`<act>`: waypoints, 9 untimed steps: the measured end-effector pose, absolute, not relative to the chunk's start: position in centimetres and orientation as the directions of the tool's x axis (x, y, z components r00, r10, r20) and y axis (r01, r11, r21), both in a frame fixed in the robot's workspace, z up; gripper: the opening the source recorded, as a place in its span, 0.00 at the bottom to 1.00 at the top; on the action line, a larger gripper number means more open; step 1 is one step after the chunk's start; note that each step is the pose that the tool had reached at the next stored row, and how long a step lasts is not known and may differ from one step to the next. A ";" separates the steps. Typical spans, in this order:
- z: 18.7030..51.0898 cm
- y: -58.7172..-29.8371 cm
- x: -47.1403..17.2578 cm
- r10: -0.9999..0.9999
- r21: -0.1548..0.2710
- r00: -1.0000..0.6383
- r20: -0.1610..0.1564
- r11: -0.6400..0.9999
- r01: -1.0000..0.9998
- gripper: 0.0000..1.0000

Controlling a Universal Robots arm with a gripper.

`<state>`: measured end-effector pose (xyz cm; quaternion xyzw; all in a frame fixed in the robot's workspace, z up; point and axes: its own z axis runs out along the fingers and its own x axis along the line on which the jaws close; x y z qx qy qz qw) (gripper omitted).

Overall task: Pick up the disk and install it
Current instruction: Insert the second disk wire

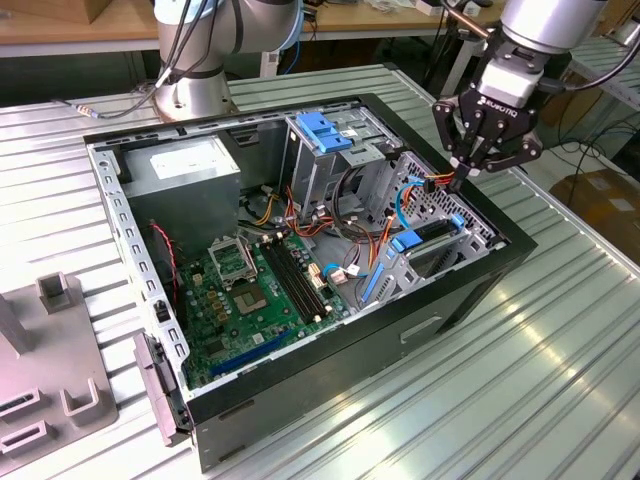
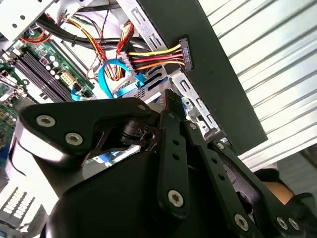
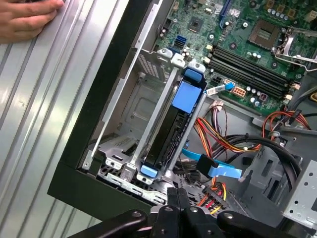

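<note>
The disk (image 1: 432,231) stands on edge in the drive bay at the open computer case's corner, on the exterior view's right. Its dark side (image 3: 169,130) runs between two metal rails, with a bright blue tab (image 3: 187,96) at one end and a smaller blue clip at the other. My gripper (image 1: 460,179) hangs just above the disk's far end, beside a bundle of red, orange and yellow wires. Its fingers (image 2: 171,101) are drawn together with nothing seen between them, and they do not touch the disk.
A black power connector (image 2: 183,52) on coloured wires rests against the case wall. A blue bracket (image 1: 325,130) tops the tall metal drive cage. The green motherboard (image 1: 250,290) lies inside. A person's hand (image 3: 25,17) rests on the ribbed table. A grey fixture (image 1: 50,370) stands at the exterior view's left.
</note>
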<state>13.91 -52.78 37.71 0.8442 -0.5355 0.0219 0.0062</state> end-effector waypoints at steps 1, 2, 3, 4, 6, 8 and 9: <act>37.7 -52.8 13.9 -0.897 -0.016 0.440 0.045 -0.442 -0.897 0.11; 37.7 -52.8 13.9 -0.892 -0.019 0.450 0.047 -0.451 -0.892 0.11; 37.7 -52.8 13.9 -0.887 -0.022 0.459 0.048 -0.461 -0.887 0.11; 37.7 -52.8 13.9 -0.882 -0.025 0.468 0.050 -0.470 -0.882 0.11; 37.7 -52.8 13.9 -0.874 -0.027 0.484 0.051 -0.485 -0.874 0.11; 37.7 -52.8 14.0 -0.866 -0.029 0.498 0.052 -0.500 -0.866 0.18; 37.7 -52.8 14.0 -0.862 -0.031 0.505 0.053 -0.506 -0.862 0.18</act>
